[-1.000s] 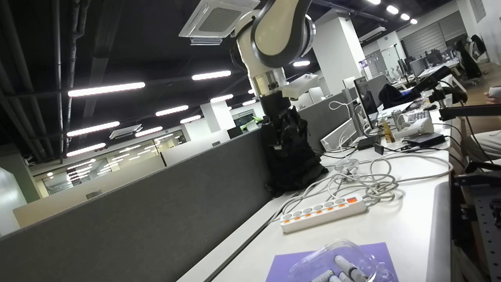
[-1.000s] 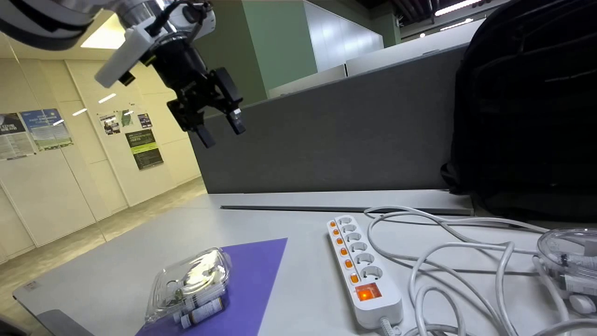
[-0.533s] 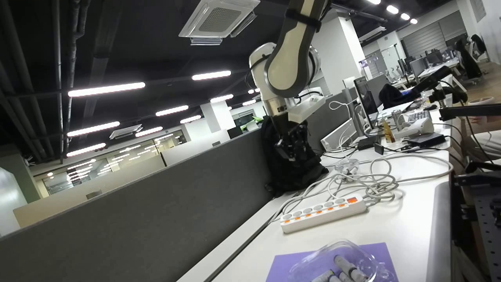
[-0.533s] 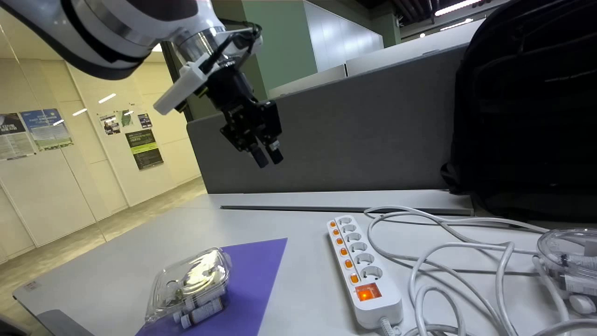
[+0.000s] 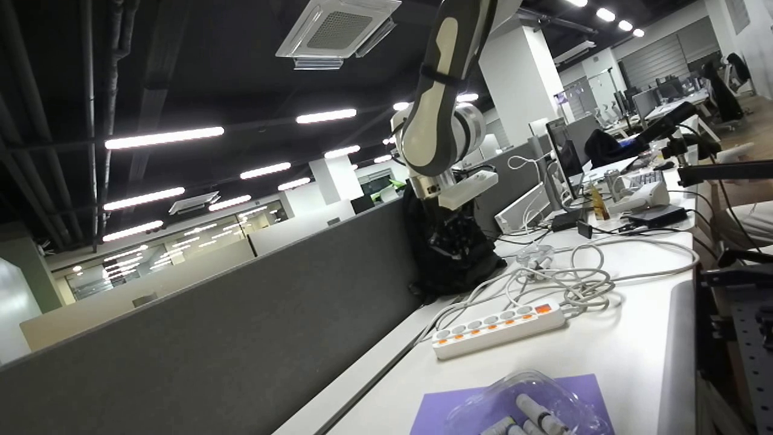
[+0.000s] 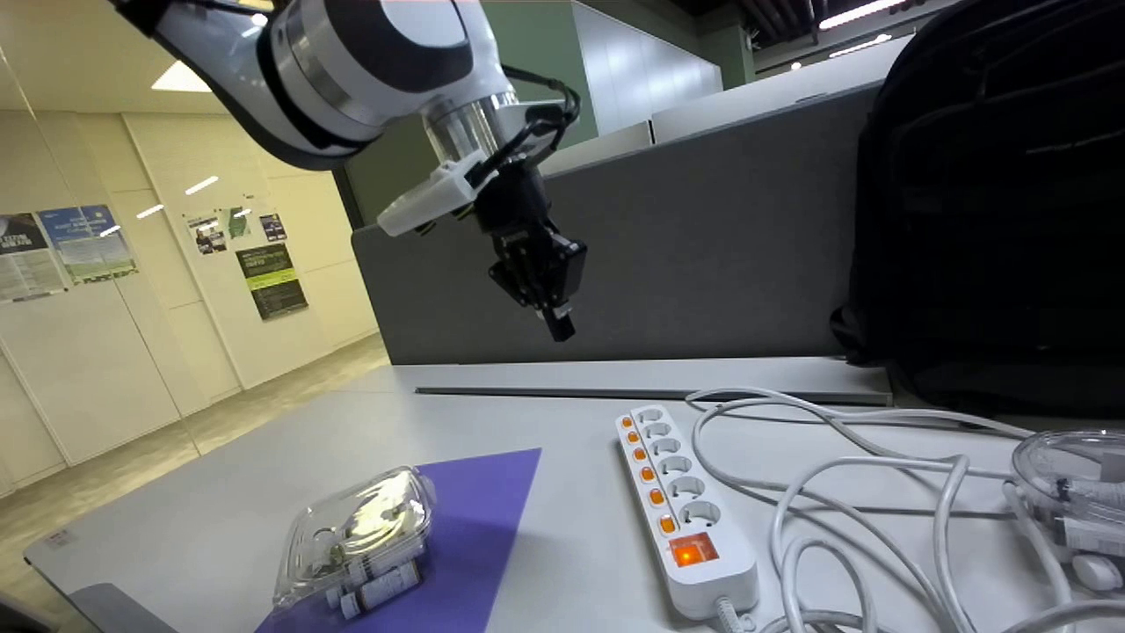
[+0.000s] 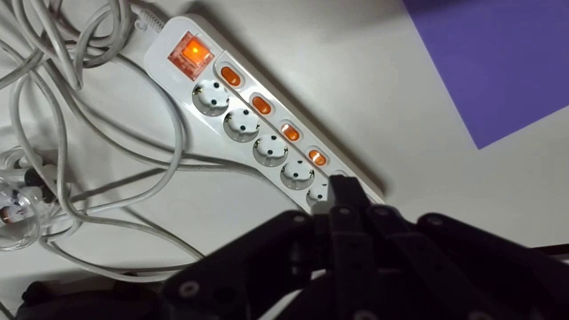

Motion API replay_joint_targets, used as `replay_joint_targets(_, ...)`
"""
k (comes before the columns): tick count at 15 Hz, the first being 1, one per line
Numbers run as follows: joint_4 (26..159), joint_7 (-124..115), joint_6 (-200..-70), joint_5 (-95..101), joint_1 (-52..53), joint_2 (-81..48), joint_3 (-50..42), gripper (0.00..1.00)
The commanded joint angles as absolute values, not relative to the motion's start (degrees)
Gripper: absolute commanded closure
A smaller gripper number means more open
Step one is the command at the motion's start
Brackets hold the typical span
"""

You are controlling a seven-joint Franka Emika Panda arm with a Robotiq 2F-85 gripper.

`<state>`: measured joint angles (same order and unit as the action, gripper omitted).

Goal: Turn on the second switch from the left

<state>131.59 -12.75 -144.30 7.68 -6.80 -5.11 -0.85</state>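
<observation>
A white power strip point(image 6: 716, 580) lies on the desk, carrying a row of several small orange switches. Its big main switch point(image 7: 195, 51) glows at the cable end. Counted from the left, the second small switch point(image 7: 261, 105) in the wrist view sits near the cable; in an exterior view, that count falls on a switch point(image 5: 459, 337) near the opposite end. My gripper point(image 6: 560, 325) hangs above the desk and the strip's far end, touching nothing, its fingertips together and nothing between them. In the wrist view the fingers point(image 7: 349, 191) cover the strip's end and its last switches.
White cables point(image 6: 791, 492) loop beside the strip, near a clear container point(image 6: 1072, 483) with small items. A purple sheet point(image 6: 483, 501) bears a clear plastic box point(image 6: 352, 536) of small tubes. Behind stand a grey partition point(image 6: 668, 255) and a black backpack point(image 6: 993, 220).
The arm has swung towards the power strip and come lower, rightward in an exterior view. My gripper's fingers have gone from apart to fully together. The strip has not moved.
</observation>
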Motion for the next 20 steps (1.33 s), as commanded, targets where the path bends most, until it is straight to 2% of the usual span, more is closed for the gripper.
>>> replay_joint_targets(1,131.1,-12.0,-144.2,7.1,-5.3,-5.6,-2.6,0.99)
replay_joint_targets(8,131.2,-14.3,-145.4,8.1,-4.8,-6.4,-3.1,1.0)
replay_joint_targets(20,122.4,-14.4,-150.2,4.1,-4.3,-19.8,-6.6,1.0)
